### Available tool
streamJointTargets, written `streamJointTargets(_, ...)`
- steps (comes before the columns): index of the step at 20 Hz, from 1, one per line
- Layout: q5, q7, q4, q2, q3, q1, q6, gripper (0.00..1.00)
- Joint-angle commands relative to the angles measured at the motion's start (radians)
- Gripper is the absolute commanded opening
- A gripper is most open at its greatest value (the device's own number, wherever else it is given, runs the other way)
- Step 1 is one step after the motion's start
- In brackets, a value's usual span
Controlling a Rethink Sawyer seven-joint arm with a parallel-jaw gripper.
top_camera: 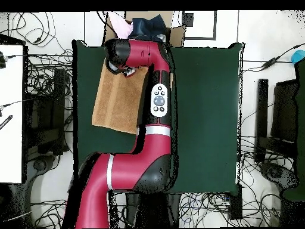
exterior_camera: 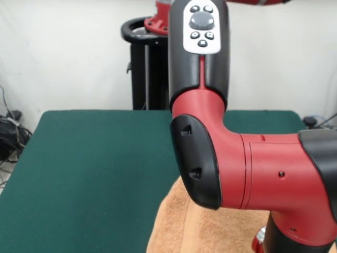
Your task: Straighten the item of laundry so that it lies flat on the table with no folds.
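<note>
Bare green table [top_camera: 205, 113] beside towel [top_camera: 119, 101]; arm [top_camera: 156, 89] overhead.

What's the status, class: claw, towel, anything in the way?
Claw over the towel's far end, open or shut unclear. Towel spread on the green table, lying skewed. Arm covers its one side; nothing else on the table.

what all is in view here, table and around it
towel: one, light orange-tan, on the table near one long edge, partly under the arm
table: one, dark green top, centre of both views
cables: many, dark, on the floor around the table
cardboard box: one, brown, just past the table's end in the overhead view
stand: one, black, behind the table in the front view
arm: one, red and black, stretched along the table over the towel
gripper: one, over the towel's end; jaws unclear
</note>
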Motion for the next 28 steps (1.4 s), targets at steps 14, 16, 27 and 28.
streamJointTargets(14,0.084,0.207,0.047,0.167,0.075,-0.004,-0.047,0.0)
streamJointTargets(16,0.091,0.214,0.051,0.144,0.058,-0.003,-0.012,0.0)
streamJointTargets(27,0.167,0.21,0.235,-0.158,0.027,0.001,0.229,0.0)
streamJointTargets(28,0.173,0.213,0.26,-0.191,0.023,0.004,0.245,0.0)
